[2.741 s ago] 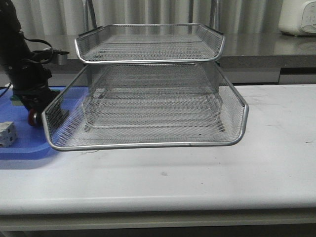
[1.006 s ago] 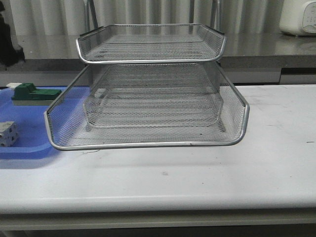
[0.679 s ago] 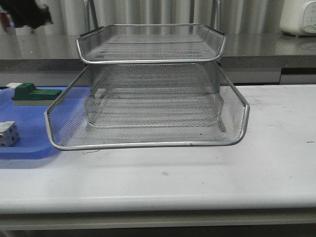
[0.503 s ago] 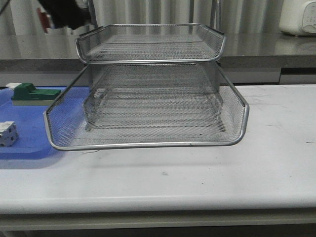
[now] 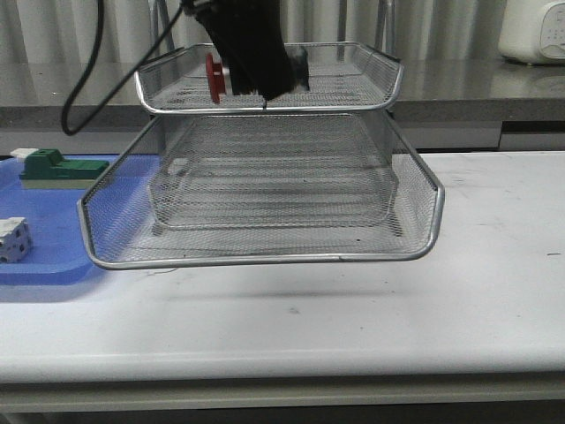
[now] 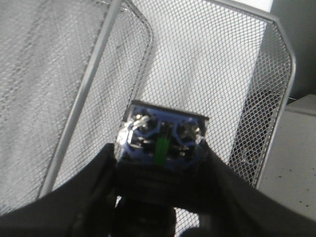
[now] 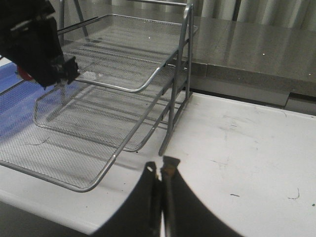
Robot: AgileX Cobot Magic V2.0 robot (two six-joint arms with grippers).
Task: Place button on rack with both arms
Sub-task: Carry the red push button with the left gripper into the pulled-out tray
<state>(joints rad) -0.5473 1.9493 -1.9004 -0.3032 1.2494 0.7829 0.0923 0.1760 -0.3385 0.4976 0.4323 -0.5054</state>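
The left gripper (image 5: 256, 84) is up at the top tier of the rack (image 5: 265, 106), its fingers (image 6: 94, 182) clamped on the button (image 5: 214, 78); in the front view the red head pokes out sideways from the gripper, over the front rim of that top tray, and the silver collar sits just behind it; from the left wrist view the button's black body with its blue end and screw terminals fills the space between the two fingers, with the mesh floor of the tray beyond it; a black cable (image 5: 84, 79) loops down from the arm on the side away from the rack; well below and off to the side of this gripper lie a blue tray (image 5: 44, 230), a green-and-white block (image 5: 57, 168) and a white block (image 5: 13, 240); the right gripper (image 7: 160, 170) hangs over the bare white tabletop (image 7: 237, 143), its tips pressed together with nothing between them, the rack's chrome upright just ahead of it.
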